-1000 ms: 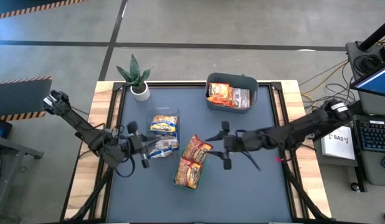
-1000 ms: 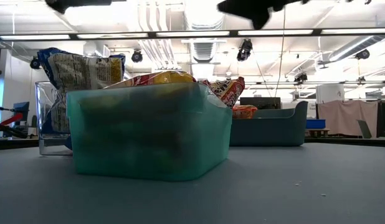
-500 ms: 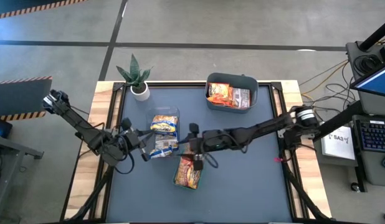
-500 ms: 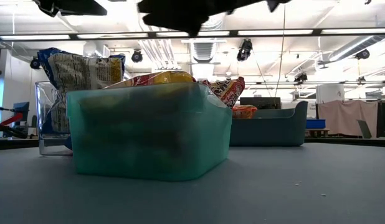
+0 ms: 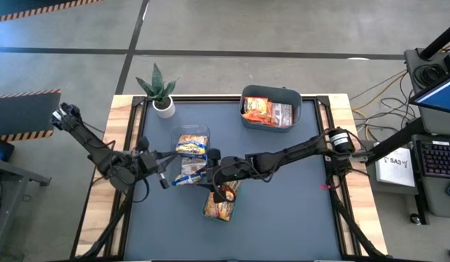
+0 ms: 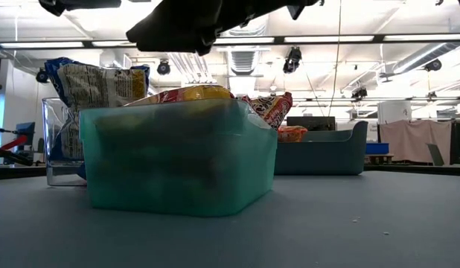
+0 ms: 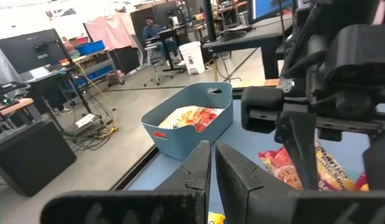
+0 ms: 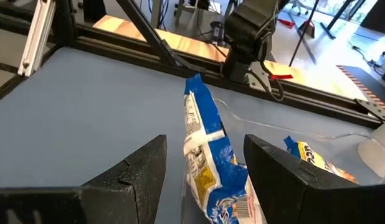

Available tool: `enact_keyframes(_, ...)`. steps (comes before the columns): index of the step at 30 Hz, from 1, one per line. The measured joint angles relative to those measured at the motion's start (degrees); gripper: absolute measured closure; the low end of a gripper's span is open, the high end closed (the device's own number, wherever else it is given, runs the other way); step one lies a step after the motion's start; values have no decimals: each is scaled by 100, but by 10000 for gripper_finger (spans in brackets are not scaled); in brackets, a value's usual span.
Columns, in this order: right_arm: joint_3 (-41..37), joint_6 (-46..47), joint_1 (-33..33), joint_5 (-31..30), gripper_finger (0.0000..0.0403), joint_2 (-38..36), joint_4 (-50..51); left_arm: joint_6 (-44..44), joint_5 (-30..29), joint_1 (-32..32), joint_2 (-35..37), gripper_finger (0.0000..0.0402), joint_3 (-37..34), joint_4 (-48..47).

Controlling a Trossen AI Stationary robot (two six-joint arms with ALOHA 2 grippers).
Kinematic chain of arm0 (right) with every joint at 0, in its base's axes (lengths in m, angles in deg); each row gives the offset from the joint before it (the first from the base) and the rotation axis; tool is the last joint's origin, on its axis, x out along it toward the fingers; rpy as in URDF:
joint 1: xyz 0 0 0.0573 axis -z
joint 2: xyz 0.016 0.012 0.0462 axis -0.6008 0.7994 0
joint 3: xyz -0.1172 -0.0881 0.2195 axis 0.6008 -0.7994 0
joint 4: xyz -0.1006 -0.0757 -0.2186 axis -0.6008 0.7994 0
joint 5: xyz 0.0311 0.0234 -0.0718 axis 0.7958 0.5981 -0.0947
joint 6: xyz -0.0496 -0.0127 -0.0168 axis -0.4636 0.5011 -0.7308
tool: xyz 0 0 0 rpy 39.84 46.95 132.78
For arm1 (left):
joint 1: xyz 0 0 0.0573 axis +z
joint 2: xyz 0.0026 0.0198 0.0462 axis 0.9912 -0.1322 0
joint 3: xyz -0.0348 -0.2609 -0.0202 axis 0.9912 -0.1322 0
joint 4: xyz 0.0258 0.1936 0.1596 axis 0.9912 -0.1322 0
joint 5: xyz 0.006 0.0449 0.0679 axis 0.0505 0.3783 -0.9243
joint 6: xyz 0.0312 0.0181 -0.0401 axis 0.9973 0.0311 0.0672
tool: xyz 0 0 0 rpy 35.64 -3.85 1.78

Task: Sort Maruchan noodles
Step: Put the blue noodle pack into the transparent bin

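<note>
Blue-and-yellow Maruchan noodles stand on edge in a clear container at mid-table, beside a teal bin heaped with orange-red packets. More orange packets fill the grey-blue bin at the far right. The right gripper reaches far across from the right, low over the teal bin, jaws apart and lined up either side of the upright blue packet. The risk, as I judge it: closing off-centre could crumple the packet or tip the light container. The left gripper waits just left of the clear container, jaws together, holding nothing.
</note>
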Motion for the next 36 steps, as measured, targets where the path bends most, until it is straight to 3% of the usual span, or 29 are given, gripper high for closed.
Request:
enact_keyframes(11,-34,10,80,9,200,0,-15,-2,2,-61,-1,395,0,0)
enact_keyframes(18,-22,517,159,419,200,202,-361,-2,4,-61,1,395,0,1)
enact_keyframes(24,392,719,247,413,197,476,79,-13,7,-61,-6,395,0,11)
enact_keyframes(36,632,493,284,407,116,504,464,-2,7,-59,-10,395,0,0)
